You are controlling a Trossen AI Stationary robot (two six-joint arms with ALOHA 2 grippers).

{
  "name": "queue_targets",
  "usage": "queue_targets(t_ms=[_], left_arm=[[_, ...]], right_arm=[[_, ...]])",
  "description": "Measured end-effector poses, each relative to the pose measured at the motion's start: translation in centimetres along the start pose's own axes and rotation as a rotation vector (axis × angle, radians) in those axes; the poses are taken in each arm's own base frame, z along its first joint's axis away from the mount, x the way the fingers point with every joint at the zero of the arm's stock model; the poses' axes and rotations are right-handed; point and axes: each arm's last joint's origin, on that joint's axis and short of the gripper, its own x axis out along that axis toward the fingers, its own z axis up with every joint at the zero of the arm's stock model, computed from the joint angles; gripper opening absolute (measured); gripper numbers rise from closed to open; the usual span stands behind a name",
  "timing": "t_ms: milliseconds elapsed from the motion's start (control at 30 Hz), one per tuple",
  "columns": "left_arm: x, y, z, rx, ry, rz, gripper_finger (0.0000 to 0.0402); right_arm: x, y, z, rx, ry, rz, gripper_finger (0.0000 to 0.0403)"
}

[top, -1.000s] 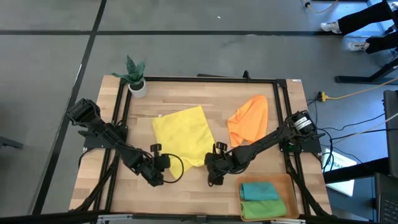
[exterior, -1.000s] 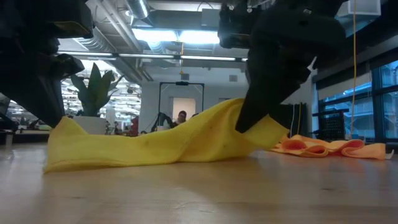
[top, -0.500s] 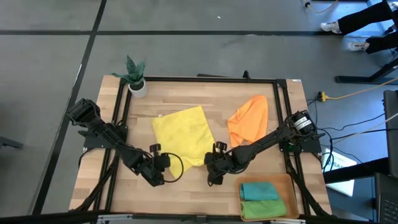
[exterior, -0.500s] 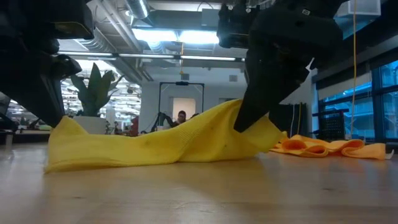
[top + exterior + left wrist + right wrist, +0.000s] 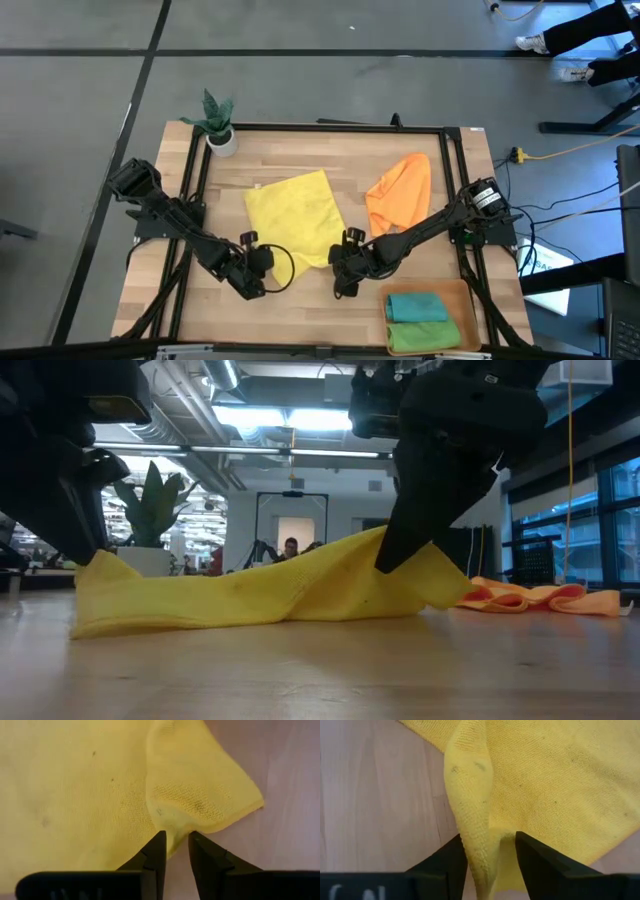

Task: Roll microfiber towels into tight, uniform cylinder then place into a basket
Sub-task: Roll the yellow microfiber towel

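**Both claws at the yellow towel's near edge**

Evidently to begin a roll, the left gripper [image 5: 173, 840] stands parted at one near corner of the yellow towel [image 5: 292, 213]; the right gripper [image 5: 489, 851], also parted, straddles a pinched fold at the other. Basket [image 5: 467, 290] waits beyond.

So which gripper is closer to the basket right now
Right. The right gripper sits at the yellow towel's front corner, just beside the basket; the left gripper is at the towel's other corner, farther off.
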Motion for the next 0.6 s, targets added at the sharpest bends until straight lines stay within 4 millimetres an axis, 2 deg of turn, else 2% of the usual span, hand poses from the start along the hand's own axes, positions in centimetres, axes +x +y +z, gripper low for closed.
queue_targets(t_ms=[167,333,467,600], left_arm=[[-0.4,0.1,-0.1,0.114,0.024,-0.016,0.0071],[-1.7,0.1,-0.2,0.072,0.052,-0.099,0.0074],[-2.9,-0.3,-0.3,0.07,0.016,-0.145,0.0075],[-3.6,-0.6,-0.4,0.081,-0.06,-0.125,0.0075]], right_arm=[[-0.6,0.3,0.9,-0.013,-0.009,0.007,0.0166],[-2.0,1.6,2.2,-0.039,-0.045,0.073,0.0166],[-2.7,2.9,1.8,-0.069,-0.001,0.181,0.0166],[-3.0,3.5,1.1,-0.097,0.027,0.193,0.0166]])
